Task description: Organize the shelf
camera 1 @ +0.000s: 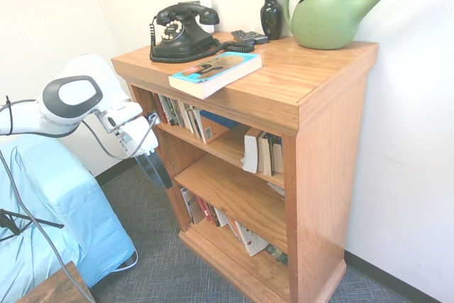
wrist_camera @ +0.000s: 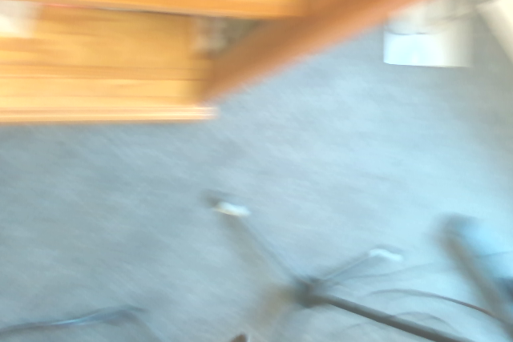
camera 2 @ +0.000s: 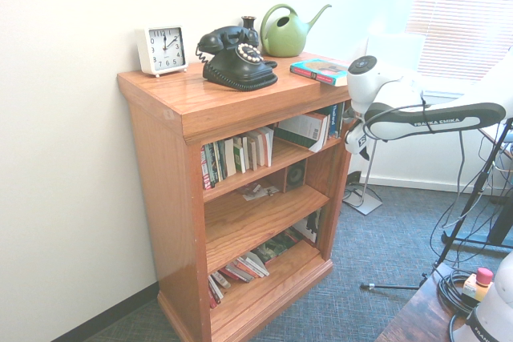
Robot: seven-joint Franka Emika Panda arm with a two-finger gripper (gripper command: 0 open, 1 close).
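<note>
**Arm at shelf corner, nothing held**

Gripper hangs at left, tilted down, beside shelf front corner; fingers apart, empty. Shelf stands against wall. On top, left to right: phone, book, vase, watering can. Books on upper and bottom tiers; wrist view too blurred.

A black rotary telephone, green watering can, dark vase, white alarm clock and paperback book; grey carpet below.

Shelf: middle tier largely bare; top tier blocked by books; top crowded by phone, book, can.
</note>
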